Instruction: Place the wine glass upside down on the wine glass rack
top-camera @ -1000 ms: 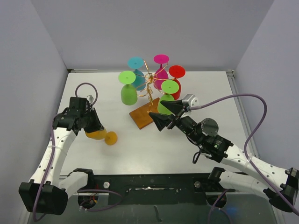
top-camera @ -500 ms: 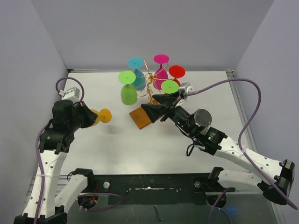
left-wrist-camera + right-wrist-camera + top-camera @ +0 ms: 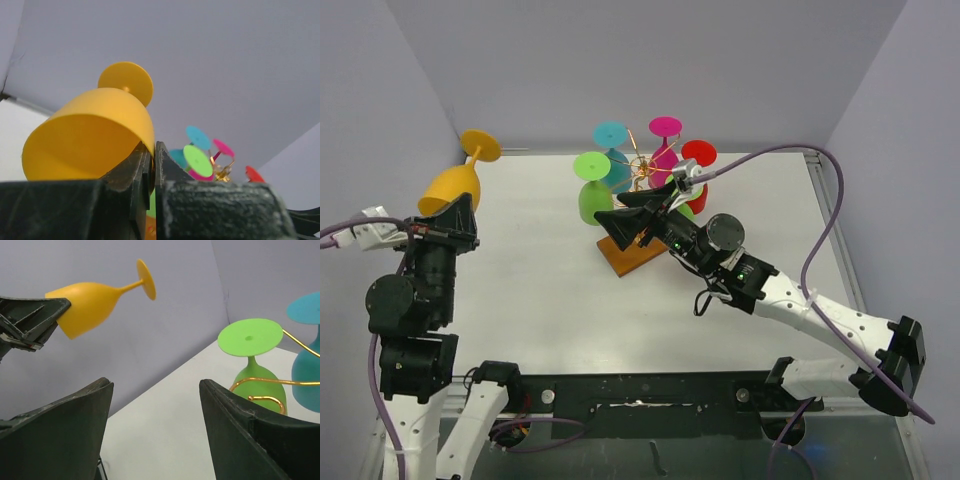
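**White tabletop** (image 3: 550, 290): carries the rack; arm bases along the near edge.

**Wine glass rack, thin gold wire scrolls on a flat brown wooden base** (image 3: 628, 256): standing near the middle of the far edge. Already loaded with four plastic glasses hanging foot-up: lime green (image 3: 593, 190), teal (image 3: 612, 150), magenta (image 3: 665, 140) and red (image 3: 700, 165). Possibly a fifth behind the right arm, though that side of the rack is too covered to tell, as is any free scroll.

**Yellow-orange plastic wine glass** (image 3: 450, 187): the task's piece. Off the table, raised above the far-left corner and well apart from the rack. Tilted, round foot up and toward the back wall, mouth toward the gripper. Not yet hung.

**Left gripper** (image 3: 151, 155): fingers pinched together on the bowl's rim wall, one inside and one outside.

**Right gripper** (image 3: 155, 385): fingers spread wide, holding nothing, hovering over the rack's near-left side beside the base.

**Progress**: pickup done. Remaining: carry across to the rack, turn fully foot-up, slide the stem into a scroll, let go.
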Robot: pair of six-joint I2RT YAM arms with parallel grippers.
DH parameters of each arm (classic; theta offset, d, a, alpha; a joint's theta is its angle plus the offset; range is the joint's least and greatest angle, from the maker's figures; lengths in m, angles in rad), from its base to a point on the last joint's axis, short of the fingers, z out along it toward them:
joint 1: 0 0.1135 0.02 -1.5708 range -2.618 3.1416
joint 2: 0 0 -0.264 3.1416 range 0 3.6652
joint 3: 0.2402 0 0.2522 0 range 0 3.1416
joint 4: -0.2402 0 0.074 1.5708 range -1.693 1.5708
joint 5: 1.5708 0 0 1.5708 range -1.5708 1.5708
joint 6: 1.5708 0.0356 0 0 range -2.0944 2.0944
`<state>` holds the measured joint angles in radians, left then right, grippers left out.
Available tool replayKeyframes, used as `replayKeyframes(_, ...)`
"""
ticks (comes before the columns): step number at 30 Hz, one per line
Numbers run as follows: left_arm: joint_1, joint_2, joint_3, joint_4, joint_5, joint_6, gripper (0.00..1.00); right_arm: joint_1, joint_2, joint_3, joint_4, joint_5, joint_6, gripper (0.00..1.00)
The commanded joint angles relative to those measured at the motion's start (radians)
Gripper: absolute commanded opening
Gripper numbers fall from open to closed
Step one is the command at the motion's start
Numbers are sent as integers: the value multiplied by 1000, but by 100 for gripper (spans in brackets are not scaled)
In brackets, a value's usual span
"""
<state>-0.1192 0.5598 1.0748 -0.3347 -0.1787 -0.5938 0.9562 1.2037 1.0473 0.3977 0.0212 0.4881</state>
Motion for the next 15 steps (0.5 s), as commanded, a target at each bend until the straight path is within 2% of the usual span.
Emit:
replayKeyframes(1,-1,-37,-81,404,25,-39,0,-4,24,89,113,-40,-2,71)
replayKeyframes(8,-2,-9,-136,686,242,-57,0,-20,82,131,178,-21,77,71)
replayKeyframes(15,-2,11,-177,828,434,-71,0,-28,155,226,217,-112,153,70)
